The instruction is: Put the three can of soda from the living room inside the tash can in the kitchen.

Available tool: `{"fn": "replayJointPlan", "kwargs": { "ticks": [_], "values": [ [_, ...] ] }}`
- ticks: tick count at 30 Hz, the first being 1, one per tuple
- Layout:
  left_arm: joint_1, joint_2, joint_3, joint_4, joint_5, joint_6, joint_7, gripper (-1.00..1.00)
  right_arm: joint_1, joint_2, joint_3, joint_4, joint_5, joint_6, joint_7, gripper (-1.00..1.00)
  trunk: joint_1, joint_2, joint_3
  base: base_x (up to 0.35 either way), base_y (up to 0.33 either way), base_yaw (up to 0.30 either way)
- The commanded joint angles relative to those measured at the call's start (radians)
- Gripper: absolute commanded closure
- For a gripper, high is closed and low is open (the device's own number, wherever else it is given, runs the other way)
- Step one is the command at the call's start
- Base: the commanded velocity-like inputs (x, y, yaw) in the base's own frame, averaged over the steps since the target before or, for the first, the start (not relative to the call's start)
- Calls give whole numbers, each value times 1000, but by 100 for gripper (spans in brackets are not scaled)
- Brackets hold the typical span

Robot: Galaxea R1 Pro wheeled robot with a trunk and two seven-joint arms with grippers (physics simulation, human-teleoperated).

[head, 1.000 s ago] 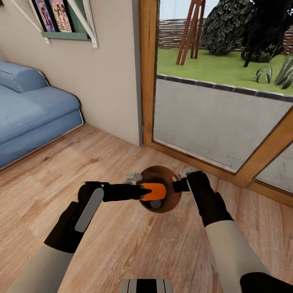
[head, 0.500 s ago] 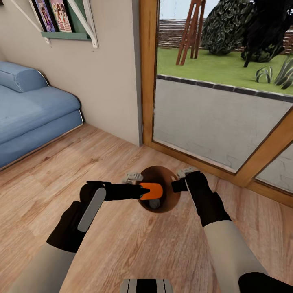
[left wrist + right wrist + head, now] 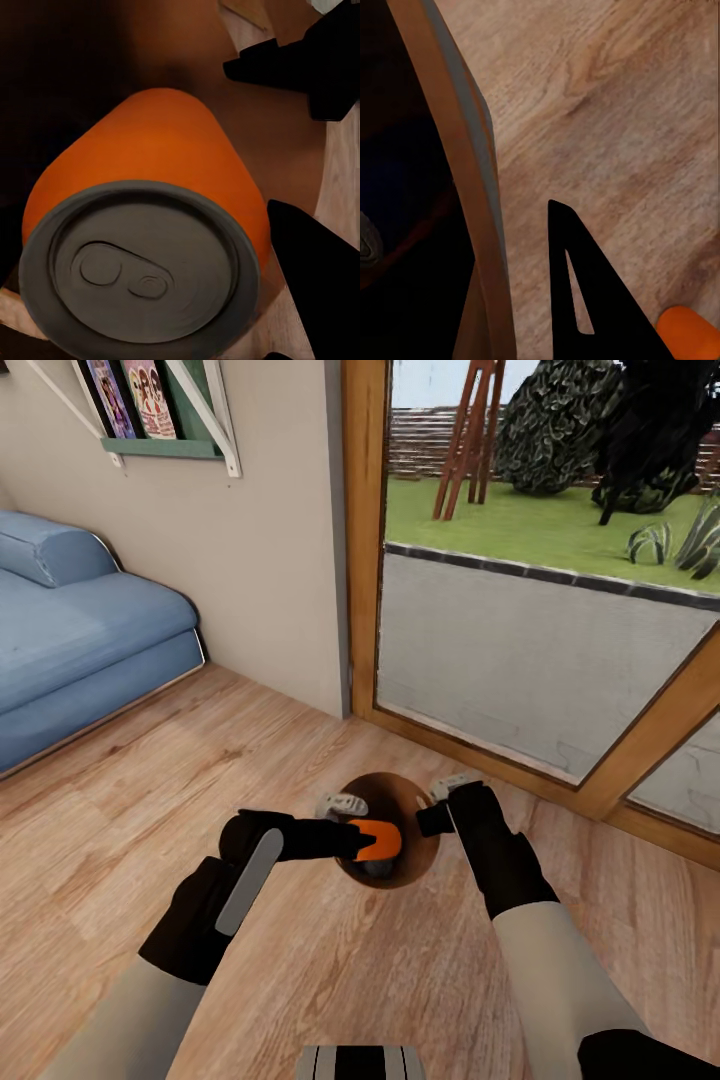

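At the far left of the head view a blue sofa (image 3: pixel 80 630) lines the wall of the living room, with wood floor (image 3: pixel 120 810) in front of it. The left gripper (image 3: pixel 362 840) is closed on an orange can of soda (image 3: pixel 377 839), held on its side over the mouth of the tash can (image 3: pixel 412 865); the left wrist view shows the can's grey top (image 3: pixel 139 270) with the brown interior behind it. A grey top of another can (image 3: pixel 375 870) seems to lie inside already. The right gripper (image 3: pixel 432 818) pinches the bin's rim (image 3: pixel 472 195), steadying it. Right again, glass garden doors (image 3: pixel 540 640) look onto grass. Judging by this, the step is dropping the can in; next the left jaws need to part so it falls inside.
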Motion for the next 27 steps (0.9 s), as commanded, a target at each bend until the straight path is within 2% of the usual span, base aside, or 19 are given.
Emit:
{"fn": "replayJointPlan", "kwargs": {
  "ticks": [1, 8, 17, 18, 27],
  "values": [
    [0, -3, -1, 8, -16, 0, 2, 100, 0, 1, 0, -22, -31, 4, 0, 100, 0, 0, 0, 0, 0, 0],
    [0, -15, -25, 31, -24, 0, 3, 100, 0, 4, -1, -22, -30, 4, 0, 100, 0, 0, 0, 0, 0, 0],
    [0, -18, -30, 33, -42, -2, 2, 100, 1, 4, -1, -22, -30, 4, 0, 100, 0, 0, 0, 0, 0, 0],
    [0, -18, -30, 33, -42, -2, 2, -100, 1, 4, -1, -22, -30, 4, 0, 100, 0, 0, 0, 0, 0, 0],
    [0, -17, -30, 34, -44, -4, 2, -100, 1, 4, -1, -22, -30, 4, 0, 100, 0, 0, 0, 0, 0, 0]
  ]
}}
